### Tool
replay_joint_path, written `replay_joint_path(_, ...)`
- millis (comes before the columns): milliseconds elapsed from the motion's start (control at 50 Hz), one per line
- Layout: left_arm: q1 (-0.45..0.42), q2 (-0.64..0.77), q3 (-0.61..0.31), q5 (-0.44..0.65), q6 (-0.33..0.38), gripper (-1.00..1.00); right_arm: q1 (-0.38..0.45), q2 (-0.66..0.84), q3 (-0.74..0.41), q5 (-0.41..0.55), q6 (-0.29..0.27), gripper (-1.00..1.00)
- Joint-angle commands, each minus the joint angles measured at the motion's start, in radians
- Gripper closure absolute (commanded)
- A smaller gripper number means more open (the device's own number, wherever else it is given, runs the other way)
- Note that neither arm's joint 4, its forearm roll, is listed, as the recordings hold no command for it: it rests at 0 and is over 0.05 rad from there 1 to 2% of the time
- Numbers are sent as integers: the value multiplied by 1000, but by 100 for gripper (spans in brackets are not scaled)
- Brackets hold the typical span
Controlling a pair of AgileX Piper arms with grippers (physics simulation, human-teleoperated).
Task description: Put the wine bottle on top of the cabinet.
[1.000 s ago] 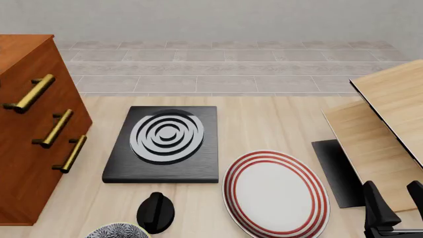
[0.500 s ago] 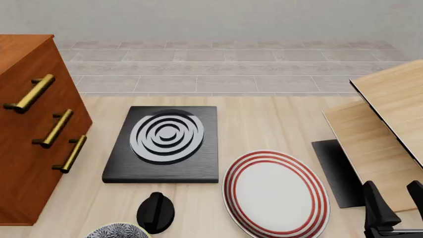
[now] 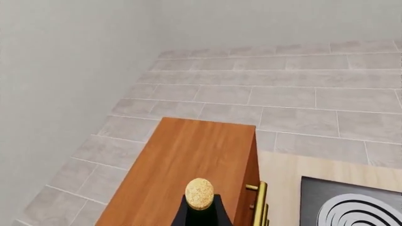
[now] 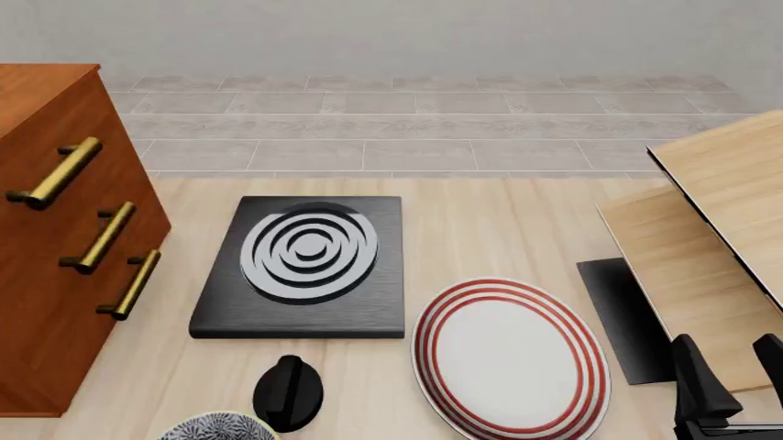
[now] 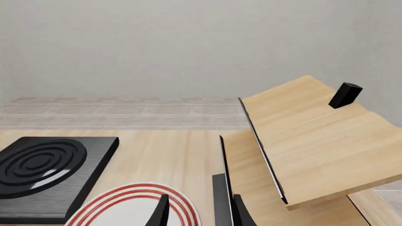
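Observation:
In the left wrist view the wine bottle's tan cork (image 3: 199,193) and dark neck (image 3: 201,215) rise from the lower edge, in front of the flat top of the reddish-brown cabinet (image 3: 188,160). The left gripper's fingers are on both sides of the neck, but the bottle's body is out of frame, so I cannot see whether it touches the cabinet. The front view shows the cabinet (image 4: 55,238) at the far left with three brass handles, but no bottle and no left arm. My right gripper (image 4: 732,378) is low at the table's near right, open and holding nothing (image 5: 201,214).
A black burner slab with grey rings (image 4: 300,266) lies mid-table. A red-rimmed white plate (image 4: 512,357) is in front of it, beside a short black knob (image 4: 290,394) and a patterned bowl (image 4: 218,428). Pale wood panels (image 4: 722,202) over a black mat (image 4: 612,312) stand at the right.

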State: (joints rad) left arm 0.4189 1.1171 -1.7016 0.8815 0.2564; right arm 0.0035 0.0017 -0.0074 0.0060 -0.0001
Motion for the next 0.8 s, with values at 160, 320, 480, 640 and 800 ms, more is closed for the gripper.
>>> replay_joint_path(160, -18, -8, 110, -24, 8, 100, 0, 0, 0, 0, 0, -100)
replay_joint_path(320, -14, -8, 115, -23, 22, -100, 0, 0, 0, 0, 0, -100)
replay_joint_path(480, -5, -19, 140, -34, 28, -100, 0, 0, 0, 0, 0, -100)
replay_joint_path(640, -6, -23, 105, -13, 20, -100, 0, 0, 0, 0, 0, -100)
replay_joint_path(800, -11, -54, 69, 19, 14, -100, 0, 0, 0, 0, 0, -100)
